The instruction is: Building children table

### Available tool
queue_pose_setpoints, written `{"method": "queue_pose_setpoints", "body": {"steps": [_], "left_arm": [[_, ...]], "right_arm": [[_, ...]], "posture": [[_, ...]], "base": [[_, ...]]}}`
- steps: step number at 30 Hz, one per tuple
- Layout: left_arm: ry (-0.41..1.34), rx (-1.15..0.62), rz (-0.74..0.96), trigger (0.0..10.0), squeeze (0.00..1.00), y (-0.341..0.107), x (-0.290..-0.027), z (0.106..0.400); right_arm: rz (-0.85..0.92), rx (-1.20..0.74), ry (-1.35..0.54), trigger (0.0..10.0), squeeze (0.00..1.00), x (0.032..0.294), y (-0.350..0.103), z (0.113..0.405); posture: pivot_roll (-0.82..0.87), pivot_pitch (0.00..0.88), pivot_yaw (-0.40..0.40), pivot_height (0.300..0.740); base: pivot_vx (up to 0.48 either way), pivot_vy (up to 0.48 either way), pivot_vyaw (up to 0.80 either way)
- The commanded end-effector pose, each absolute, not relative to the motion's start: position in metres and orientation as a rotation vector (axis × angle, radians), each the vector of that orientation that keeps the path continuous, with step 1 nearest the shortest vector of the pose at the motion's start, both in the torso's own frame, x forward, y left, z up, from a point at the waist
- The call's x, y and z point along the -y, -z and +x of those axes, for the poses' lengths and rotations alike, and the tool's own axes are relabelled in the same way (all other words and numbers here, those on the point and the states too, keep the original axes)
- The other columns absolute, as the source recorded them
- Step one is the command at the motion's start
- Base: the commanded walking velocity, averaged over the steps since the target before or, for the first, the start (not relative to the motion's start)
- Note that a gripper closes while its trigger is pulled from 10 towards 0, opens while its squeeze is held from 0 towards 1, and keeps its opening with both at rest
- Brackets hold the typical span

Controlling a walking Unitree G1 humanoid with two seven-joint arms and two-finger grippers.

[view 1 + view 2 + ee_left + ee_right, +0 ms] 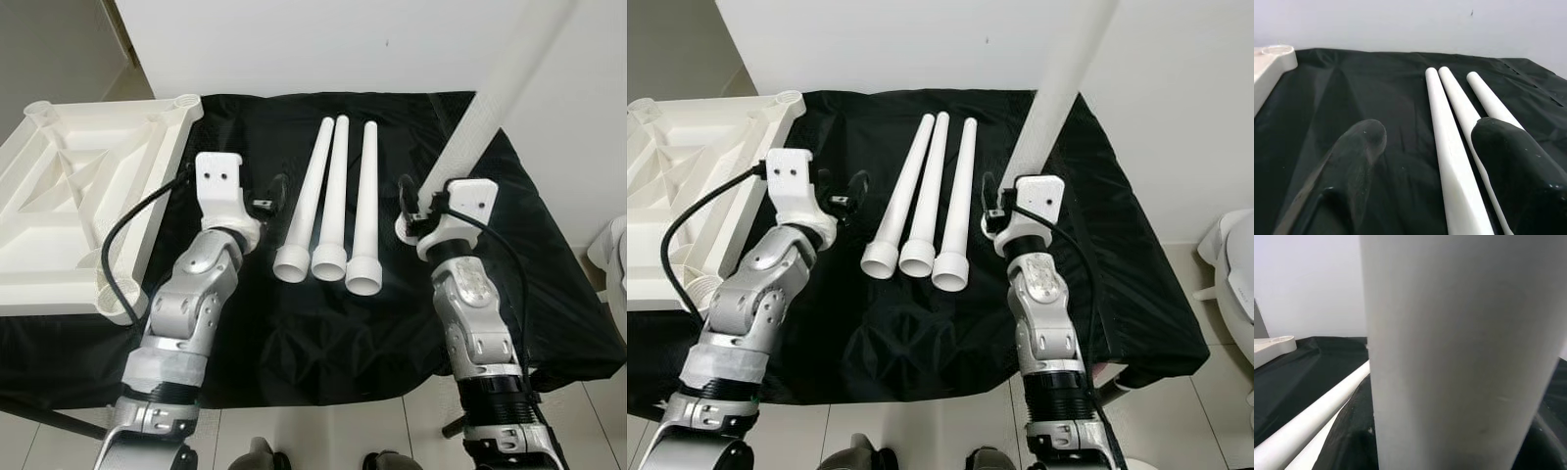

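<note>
Gripping an upright table leg (1058, 88), the right tool (994, 211) hides its fingers.

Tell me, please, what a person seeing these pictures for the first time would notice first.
Most striking is the long white plastic table leg that the right end effector holds upright, rising out of the picture. Next come three more white tapered legs lying side by side on the black cloth, and the white ribbed plastic tabletop lying underside up at the robot's left.
</note>
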State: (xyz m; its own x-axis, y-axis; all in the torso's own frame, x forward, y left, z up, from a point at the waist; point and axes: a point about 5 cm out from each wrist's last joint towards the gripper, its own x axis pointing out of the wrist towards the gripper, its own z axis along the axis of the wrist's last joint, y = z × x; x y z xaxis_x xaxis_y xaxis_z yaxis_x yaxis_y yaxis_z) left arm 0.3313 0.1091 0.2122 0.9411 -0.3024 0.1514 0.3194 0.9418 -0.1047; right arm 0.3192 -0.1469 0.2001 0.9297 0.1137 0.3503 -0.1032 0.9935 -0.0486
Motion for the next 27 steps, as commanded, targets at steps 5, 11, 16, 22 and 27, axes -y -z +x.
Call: {"method": "queue_pose_setpoints", "body": {"steps": [5, 11, 16, 22, 27], "left_arm": [[0.301, 0.128, -0.083, 10.0, 0.00, -0.2056, -0.1145, 0.3275], [0.280, 0.119, -0.090, 10.0, 0.00, -0.2022, -0.1174, 0.3260], [0.281, 0.122, -0.083, 10.0, 0.00, -0.2020, -0.1162, 0.3243], [0.284, 0.130, -0.073, 10.0, 0.00, -0.2034, -0.1162, 0.3244], [0.293, 0.135, -0.070, 10.0, 0.00, -0.2051, -0.1139, 0.3246]], "right_arm": [[-0.068, 0.354, -0.139, 10.0, 0.00, 0.1453, -0.1988, 0.3189], [-0.081, 0.344, -0.139, 10.0, 0.00, 0.1423, -0.1977, 0.3205], [-0.092, 0.338, -0.149, 10.0, 0.00, 0.1404, -0.1968, 0.3216], [-0.100, 0.334, -0.150, 10.0, 0.00, 0.1405, -0.1959, 0.3233], [-0.106, 0.333, -0.150, 10.0, 0.00, 0.1396, -0.1952, 0.3241]], "posture": [[-0.09, 0.083, 0.062, 0.740], [-0.09, 0.081, 0.055, 0.740], [-0.08, 0.081, 0.053, 0.740], [-0.08, 0.075, 0.053, 0.740], [-0.08, 0.065, 0.056, 0.740]], "base": [[0.000, 0.115, 0.00], [0.000, 0.449, 0.00], [0.000, 0.476, 0.00], [0.000, 0.476, 0.00], [0.000, 0.476, 0.00]]}}
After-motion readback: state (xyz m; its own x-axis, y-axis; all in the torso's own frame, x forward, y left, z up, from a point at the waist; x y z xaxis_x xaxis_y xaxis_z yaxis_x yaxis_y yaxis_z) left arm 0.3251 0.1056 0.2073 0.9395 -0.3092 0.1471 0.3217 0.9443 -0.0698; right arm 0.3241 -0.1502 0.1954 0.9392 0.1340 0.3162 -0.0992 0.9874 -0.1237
